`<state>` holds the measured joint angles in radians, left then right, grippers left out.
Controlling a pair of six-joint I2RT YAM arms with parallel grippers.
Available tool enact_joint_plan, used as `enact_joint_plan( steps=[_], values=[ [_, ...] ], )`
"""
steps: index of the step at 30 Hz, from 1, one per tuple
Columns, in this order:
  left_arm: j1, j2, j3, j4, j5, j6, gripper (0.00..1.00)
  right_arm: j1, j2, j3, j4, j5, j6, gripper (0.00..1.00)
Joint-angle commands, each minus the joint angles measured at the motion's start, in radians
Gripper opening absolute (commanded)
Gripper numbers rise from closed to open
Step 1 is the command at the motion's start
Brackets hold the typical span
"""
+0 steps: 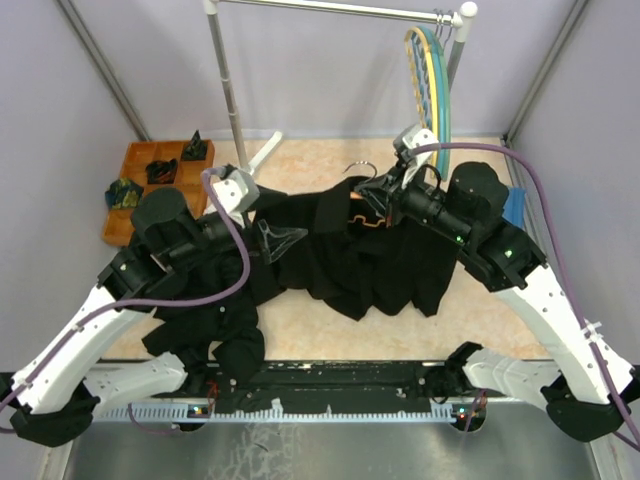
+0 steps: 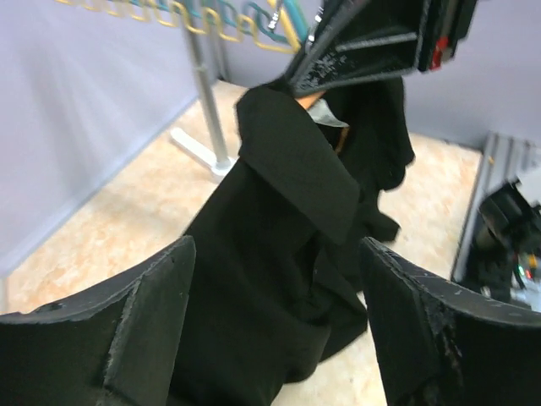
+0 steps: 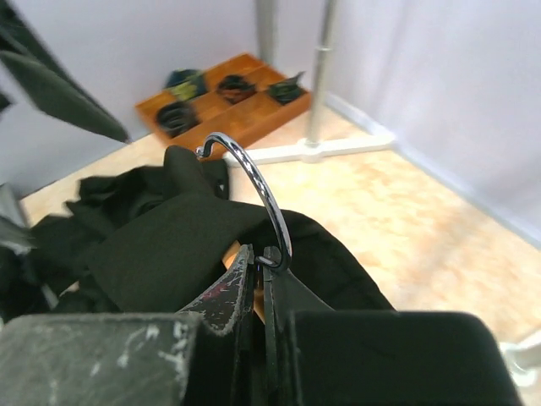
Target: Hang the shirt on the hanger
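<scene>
Pale lilac walls (image 1: pixel 320 80) enclosed a beige marbled table (image 1: pixel 310 335); a metal clothes rail (image 1: pixel 226 80) stood at the rear, an orange compartment tray (image 1: pixel 138 158) at far left.

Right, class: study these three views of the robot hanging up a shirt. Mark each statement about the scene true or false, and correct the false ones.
1. The right gripper is shut on the hanger at the base of its hook. True.
2. The left gripper is clamped shut on the shirt. False: its fingers stand wide apart, with the shirt in front of them.
3. The teal and yellow hangers lie flat on the table. False: they hang from the rail at the far right.
4. The orange tray sits at the far left and holds dark items. True.
</scene>
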<state>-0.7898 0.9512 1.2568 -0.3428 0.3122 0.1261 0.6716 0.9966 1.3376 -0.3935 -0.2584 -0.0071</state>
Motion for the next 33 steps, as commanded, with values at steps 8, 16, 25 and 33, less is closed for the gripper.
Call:
enact_joint_plan(
  steps=[8, 16, 25, 33],
  values=[
    [-0.020, 0.108, 0.071, 0.152, -0.380, -0.164, 0.99, 0.045, 0.136, 0.239, 0.029, 0.547, 0.091, 0.00],
    [-0.266, 0.260, 0.121, 0.268, -0.790, 0.067, 0.99, 0.138, 0.240, 0.340, -0.068, 0.700, 0.206, 0.00],
    [-0.385, 0.375, 0.086, 0.509, -1.122, 0.345, 0.82, 0.137, 0.228, 0.325, -0.066, 0.623, 0.261, 0.00],
    [-0.404, 0.470, 0.075, 0.664, -1.267, 0.507, 0.61, 0.137, 0.198, 0.308, -0.063, 0.566, 0.302, 0.00]
  ],
)
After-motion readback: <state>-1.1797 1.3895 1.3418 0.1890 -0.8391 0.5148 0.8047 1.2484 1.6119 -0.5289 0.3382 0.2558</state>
